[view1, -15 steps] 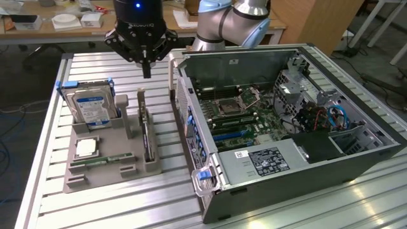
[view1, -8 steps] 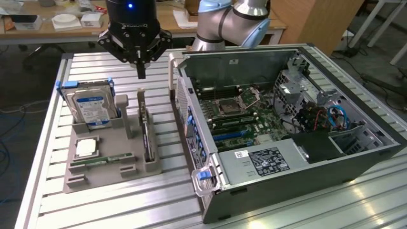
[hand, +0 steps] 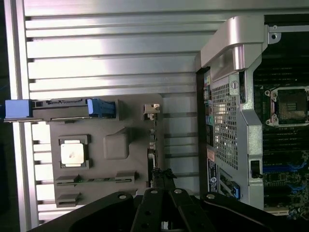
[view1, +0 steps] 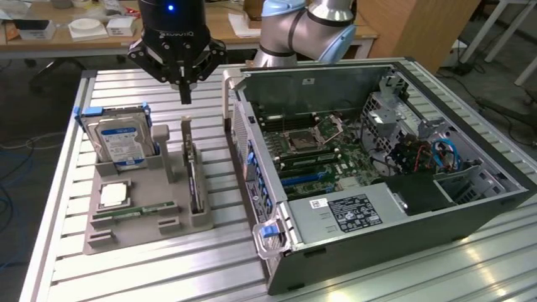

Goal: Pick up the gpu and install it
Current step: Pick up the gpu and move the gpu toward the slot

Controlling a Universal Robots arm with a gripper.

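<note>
Fingers [view1: 185,93] are seen pressed together with nothing between them, held above the far end of the gpu [view1: 193,173]. The gpu is stood on edge in a slot of the grey tray [view1: 134,217] on the desk [view1: 168,277], between the hard drive [view1: 122,141] on the exterior view's left and the open case [view1: 378,157] on its right. For a clean pick, the fingers would likely need to be spread, squared across the thin board and lowered straight, so that its top edge is gripped without the slot walls being knocked.
</note>
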